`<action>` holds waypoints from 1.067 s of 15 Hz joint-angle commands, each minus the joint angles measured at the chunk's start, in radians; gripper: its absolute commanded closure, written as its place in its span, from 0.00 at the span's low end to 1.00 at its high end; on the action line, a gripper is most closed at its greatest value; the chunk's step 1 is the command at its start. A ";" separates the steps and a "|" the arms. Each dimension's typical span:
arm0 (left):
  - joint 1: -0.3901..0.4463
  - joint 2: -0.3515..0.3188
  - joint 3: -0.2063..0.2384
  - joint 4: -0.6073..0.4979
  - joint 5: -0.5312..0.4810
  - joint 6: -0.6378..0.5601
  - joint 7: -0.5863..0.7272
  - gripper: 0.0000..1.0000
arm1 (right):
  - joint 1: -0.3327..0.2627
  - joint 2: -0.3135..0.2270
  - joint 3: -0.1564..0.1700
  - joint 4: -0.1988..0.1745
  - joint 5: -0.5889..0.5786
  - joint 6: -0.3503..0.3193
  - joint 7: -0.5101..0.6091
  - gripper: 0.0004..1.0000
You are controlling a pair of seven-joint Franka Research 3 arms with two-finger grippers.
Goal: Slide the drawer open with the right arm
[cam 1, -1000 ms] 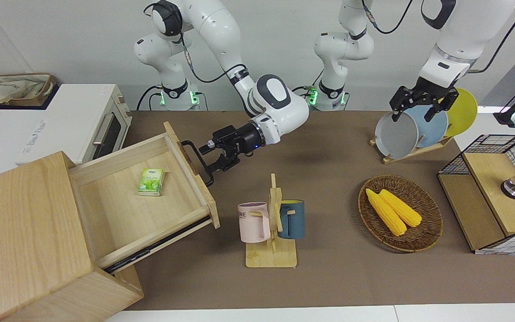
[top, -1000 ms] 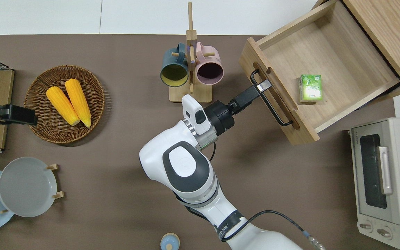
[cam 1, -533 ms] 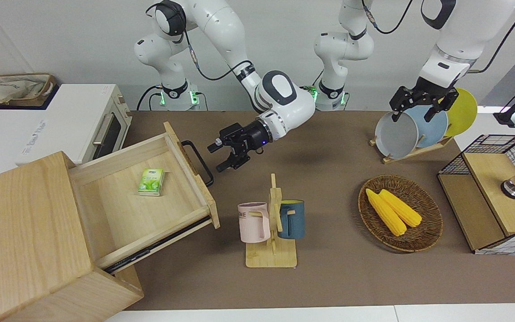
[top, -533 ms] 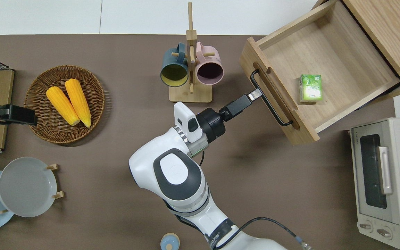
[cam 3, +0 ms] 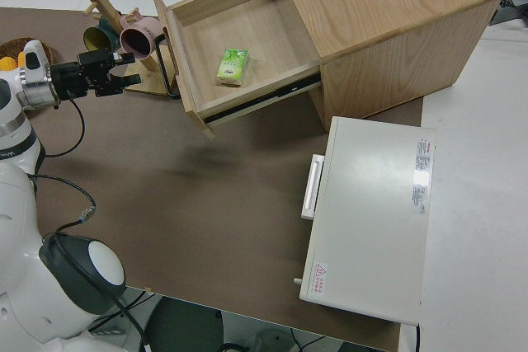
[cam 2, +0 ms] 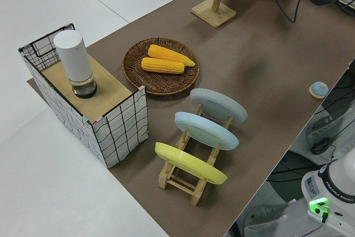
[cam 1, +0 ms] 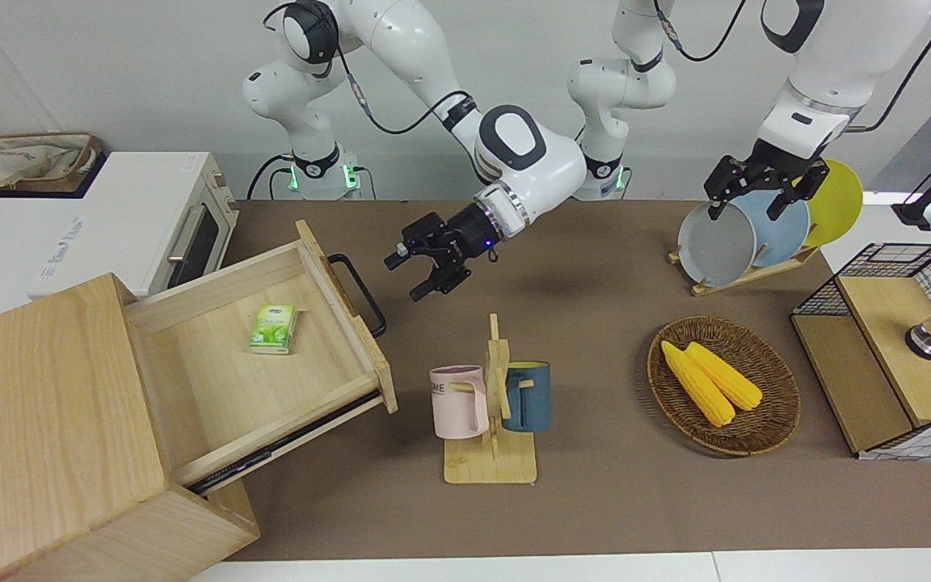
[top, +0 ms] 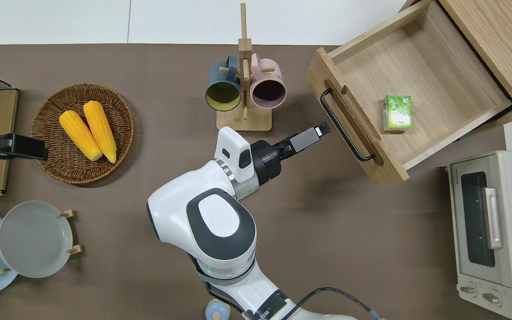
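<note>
While the drawer (top: 416, 84) stands open holding a green packet (top: 398, 113), the right tool (cam 1: 415, 278) hangs released, empty.

Front camera: across the tabletop (cam 1: 595, 501), facing the robots. Overhead: straight down. Left side: raised, diagonal along the tabletop. Right side: above the right arm, looking outward. Shared by front, overhead, right side: open drawer (cam 1: 259, 356).
</note>
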 commanded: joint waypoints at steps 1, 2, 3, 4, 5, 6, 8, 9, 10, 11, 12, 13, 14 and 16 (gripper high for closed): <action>-0.017 0.013 0.017 0.020 0.012 0.000 0.007 0.00 | -0.010 -0.002 0.004 0.066 0.124 -0.016 -0.008 0.02; -0.017 0.013 0.017 0.020 0.012 0.000 0.007 0.00 | -0.013 -0.018 0.003 0.066 0.150 -0.013 -0.016 0.02; -0.017 0.013 0.017 0.020 0.012 0.000 0.007 0.00 | -0.021 -0.038 0.003 0.066 0.173 -0.011 -0.025 0.02; -0.017 0.013 0.017 0.020 0.011 0.000 0.007 0.00 | -0.039 -0.063 0.003 0.066 0.222 -0.004 -0.042 0.02; -0.017 0.013 0.017 0.020 0.012 0.000 0.007 0.00 | -0.050 -0.083 0.000 0.068 0.256 -0.001 -0.053 0.02; -0.017 0.013 0.017 0.020 0.012 0.000 0.007 0.00 | -0.065 -0.104 0.000 0.068 0.282 0.001 -0.063 0.02; -0.017 0.013 0.017 0.020 0.012 0.000 0.007 0.00 | -0.102 -0.146 0.001 0.066 0.362 0.002 -0.082 0.02; -0.017 0.013 0.017 0.020 0.012 0.000 0.007 0.00 | -0.125 -0.170 0.001 0.066 0.403 0.002 -0.096 0.02; -0.017 0.013 0.017 0.020 0.012 0.000 0.007 0.00 | -0.145 -0.196 0.001 0.066 0.454 0.002 -0.119 0.02; -0.017 0.013 0.017 0.020 0.012 0.000 0.007 0.00 | -0.173 -0.218 0.003 0.066 0.500 0.002 -0.132 0.02; -0.017 0.013 0.017 0.020 0.012 0.000 0.007 0.00 | -0.194 -0.239 0.003 0.066 0.556 0.004 -0.137 0.02; -0.017 0.013 0.017 0.020 0.012 0.000 0.007 0.00 | -0.222 -0.262 0.003 0.068 0.613 0.008 -0.139 0.02; -0.017 0.013 0.017 0.020 0.012 0.000 0.007 0.00 | -0.254 -0.284 0.003 0.068 0.668 0.010 -0.149 0.02; -0.017 0.013 0.017 0.020 0.012 0.000 0.007 0.00 | -0.312 -0.324 0.003 0.066 0.770 0.021 -0.178 0.02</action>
